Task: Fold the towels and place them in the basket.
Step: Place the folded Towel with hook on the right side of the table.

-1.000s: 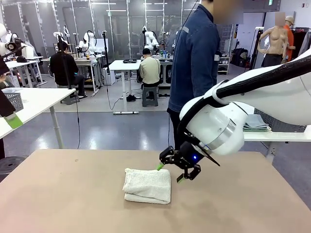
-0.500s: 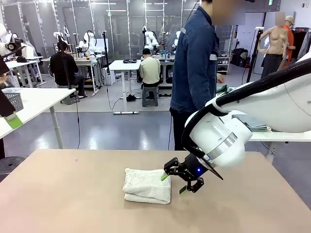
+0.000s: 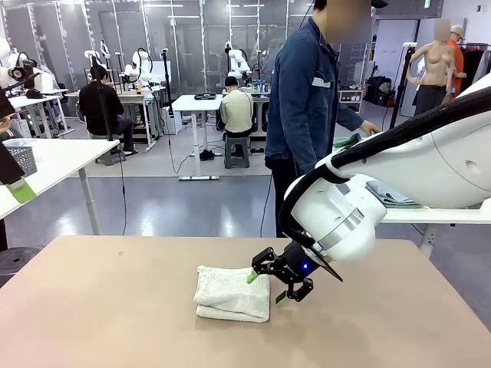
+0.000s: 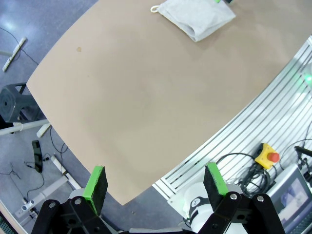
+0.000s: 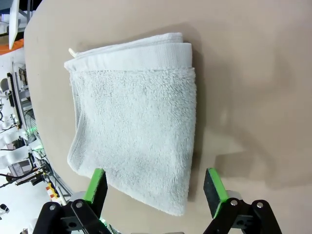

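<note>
The tan table [image 3: 115, 307] spans the whole foreground, bare apart from one cloth. The bulky white right arm [image 3: 430, 153] sweeps in from the right and bends down over the table's middle. It stands between the camera and part of the white side table [image 3: 430, 215] behind it. At the far side a person [image 3: 307, 100] in a dark blue jacket turns toward that side table, one hand [image 3: 374, 128] reaching out over it. A stack of folded towels [image 3: 387, 193] lies there.

A white towel [image 3: 234, 293] lies folded near the middle of the tan table, its thick folded edge [image 5: 136, 51] on the side farthest from the right wrist camera.

The right gripper [image 3: 266, 287] hangs low at the towel's right edge with its jaws spread wide and nothing held. In the right wrist view [image 5: 155, 190], one green pad [image 5: 96, 187] sits over the cloth's near corner and the other [image 5: 213, 189] over bare table beside it. Whether the first pad presses the terry cannot be told.

The left gripper [image 4: 155, 184] also stands fully apart and empty. It is high above the table's near corner, well away from the towel [image 4: 195, 17].

Below that corner run aluminium rails [image 4: 253, 122], with a yellow box and red button [image 4: 268, 153] among cables.
</note>
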{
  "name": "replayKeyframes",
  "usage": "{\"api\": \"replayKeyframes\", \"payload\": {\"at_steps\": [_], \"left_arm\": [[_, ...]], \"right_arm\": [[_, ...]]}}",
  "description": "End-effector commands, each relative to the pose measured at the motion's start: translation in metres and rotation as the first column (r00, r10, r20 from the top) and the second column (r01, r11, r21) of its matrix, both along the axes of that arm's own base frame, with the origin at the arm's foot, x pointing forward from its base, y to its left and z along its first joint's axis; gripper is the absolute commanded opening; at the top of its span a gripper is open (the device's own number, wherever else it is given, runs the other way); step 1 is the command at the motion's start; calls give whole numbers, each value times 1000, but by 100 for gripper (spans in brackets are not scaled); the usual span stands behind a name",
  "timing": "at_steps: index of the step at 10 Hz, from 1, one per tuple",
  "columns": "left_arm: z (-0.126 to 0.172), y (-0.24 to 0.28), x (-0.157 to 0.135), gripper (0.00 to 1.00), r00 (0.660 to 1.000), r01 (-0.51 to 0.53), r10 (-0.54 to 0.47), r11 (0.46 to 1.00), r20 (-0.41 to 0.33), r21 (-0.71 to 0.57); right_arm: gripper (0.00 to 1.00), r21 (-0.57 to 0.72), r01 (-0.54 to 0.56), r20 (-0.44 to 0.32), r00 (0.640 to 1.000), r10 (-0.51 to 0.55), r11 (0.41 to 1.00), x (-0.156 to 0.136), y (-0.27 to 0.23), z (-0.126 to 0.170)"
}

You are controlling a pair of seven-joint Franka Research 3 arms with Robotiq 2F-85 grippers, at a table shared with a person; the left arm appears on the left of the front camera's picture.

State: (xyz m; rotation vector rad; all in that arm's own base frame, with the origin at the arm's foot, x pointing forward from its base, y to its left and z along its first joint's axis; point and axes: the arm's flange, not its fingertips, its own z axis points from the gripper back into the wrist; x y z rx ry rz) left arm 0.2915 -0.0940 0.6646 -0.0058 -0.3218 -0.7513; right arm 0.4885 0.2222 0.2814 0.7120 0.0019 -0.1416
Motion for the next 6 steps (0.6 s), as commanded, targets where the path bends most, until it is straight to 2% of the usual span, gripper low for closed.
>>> {"api": "replayKeyframes", "payload": {"at_steps": [1,5,6], "left_arm": [[-1,0,0,100,1000,11,-11,1000,4,5],[-1,0,0,100,1000,11,-11,1000,4,5],[-1,0,0,100,1000,11,-11,1000,4,5]], "right_arm": [[100,-14,-10,-13,1000,9,1000,7,6,-4],[100,-32,-22,-8,1000,22,999,15,20,-2],[60,-37,-25,-2,1000,24,999,16,22,-4]]}}
